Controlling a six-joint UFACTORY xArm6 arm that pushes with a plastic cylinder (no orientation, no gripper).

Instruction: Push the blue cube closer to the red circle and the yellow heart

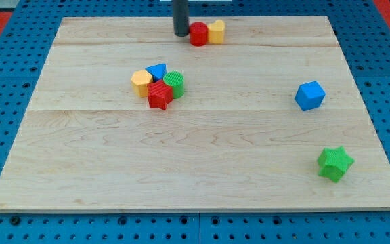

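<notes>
The blue cube (309, 95) sits alone at the view's right, about mid-height on the wooden board (195, 169). The red circle (198, 33) and the yellow heart (216, 31) touch each other near the board's top edge, the heart on the right. My tip (181, 33) stands just left of the red circle, touching or almost touching it. The blue cube is far to the lower right of that pair and of my tip.
A cluster left of centre holds a yellow block (141, 82), a blue block (157, 71), a green block (175, 83) and a red star (159, 95), all touching. A green star (334, 163) lies at the lower right.
</notes>
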